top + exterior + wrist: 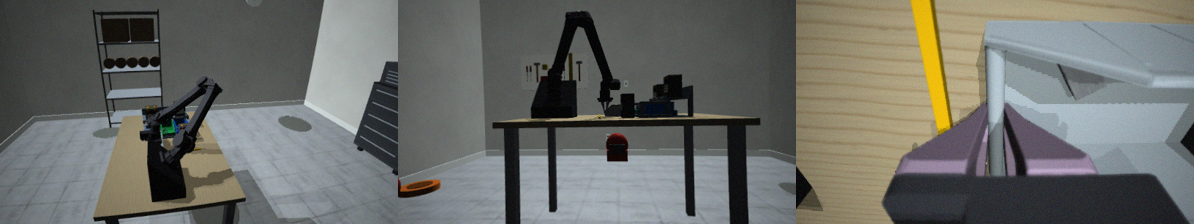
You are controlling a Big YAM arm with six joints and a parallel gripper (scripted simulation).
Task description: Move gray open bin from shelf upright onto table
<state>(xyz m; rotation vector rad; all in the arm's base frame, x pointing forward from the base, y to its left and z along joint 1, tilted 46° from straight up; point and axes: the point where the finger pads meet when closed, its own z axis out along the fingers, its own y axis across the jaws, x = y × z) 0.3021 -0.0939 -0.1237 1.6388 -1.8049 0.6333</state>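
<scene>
Looking through the wrist view, I see the gripper [605,110] [995,111] closed narrow on one thin wall of the gray open bin [614,110] [1121,122], one finger at each side of it. The bin is upright at the table [124,176] [625,124] [856,100], off the shelf [690,102]. Inside it, I see a dark part [1189,141] at the picture's edge. A yellow strip [197,148] [599,116] [928,65] lies near the bin. I cannot tell if the bin's bottom touches the wood.
</scene>
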